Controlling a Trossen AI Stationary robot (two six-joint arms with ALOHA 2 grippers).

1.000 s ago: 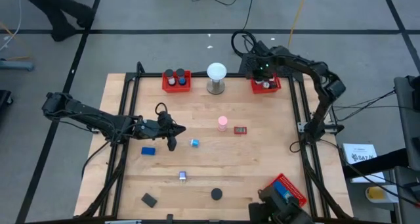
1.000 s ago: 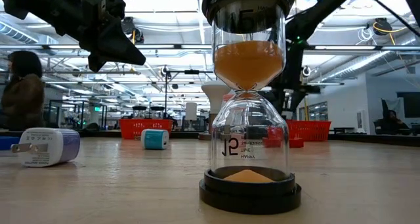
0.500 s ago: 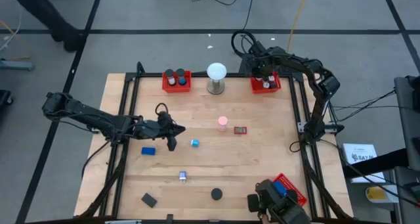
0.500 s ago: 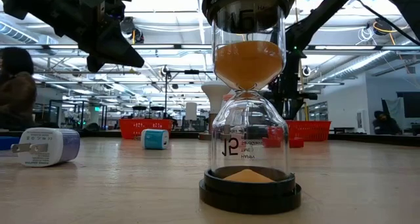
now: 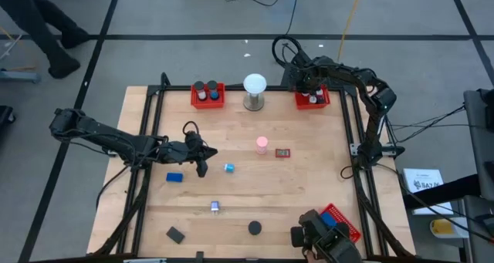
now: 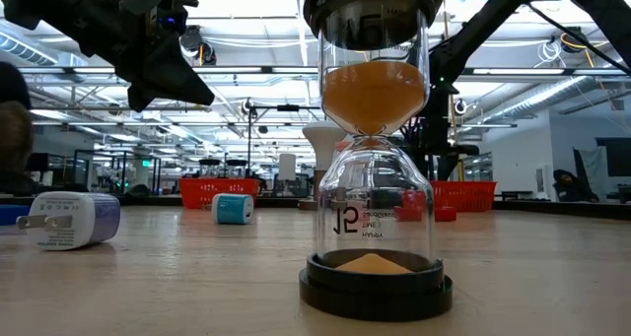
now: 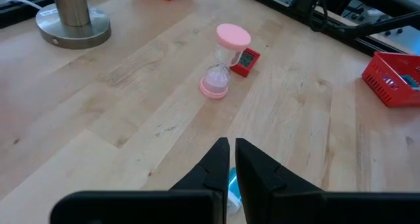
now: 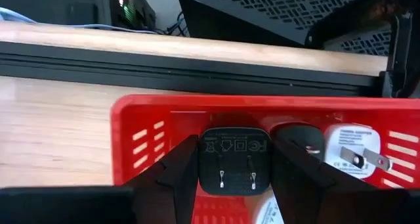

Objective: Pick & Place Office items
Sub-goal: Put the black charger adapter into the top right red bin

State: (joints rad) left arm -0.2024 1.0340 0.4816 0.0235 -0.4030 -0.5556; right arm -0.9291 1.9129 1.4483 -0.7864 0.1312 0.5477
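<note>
My right gripper (image 5: pixel 309 88) hangs over the far right red tray (image 5: pixel 324 102), part open around a black plug adapter (image 8: pixel 234 159). A white adapter (image 8: pixel 351 152) and other items lie in that tray. My left gripper (image 7: pixel 231 142) is shut on nothing, hovering above the table's left middle (image 5: pixel 208 153), just short of a small blue item (image 5: pixel 228 167). On the wood stand a pink hourglass (image 5: pixel 262 144) and a red item (image 5: pixel 282 153). A blue block (image 5: pixel 174 177), a white plug (image 5: pixel 215 207), a black disc (image 5: pixel 254 227) and a black block (image 5: pixel 176 234) lie nearer. My right gripper straddles the black adapter at its two opposite side faces (image 8: pixel 202 165) with its two fingers, coming steeply from above. The adapter's pronged face is turned up toward the wrist. It sits within the red tray's rim; whether it touches the tray floor I cannot tell.
A white globe on a metal base (image 5: pixel 255 89) stands at the far middle, between the far left red tray (image 5: pixel 208 95) and the far right one. A third red tray (image 5: pixel 343 220) sits at the near right corner. A black frame rail (image 5: pixel 359 139) runs along the table's right side.
My right gripper has sunk toward the far right red tray with its fingers part open, down around the black adapter. A person beyond the table's far left has walked on.
</note>
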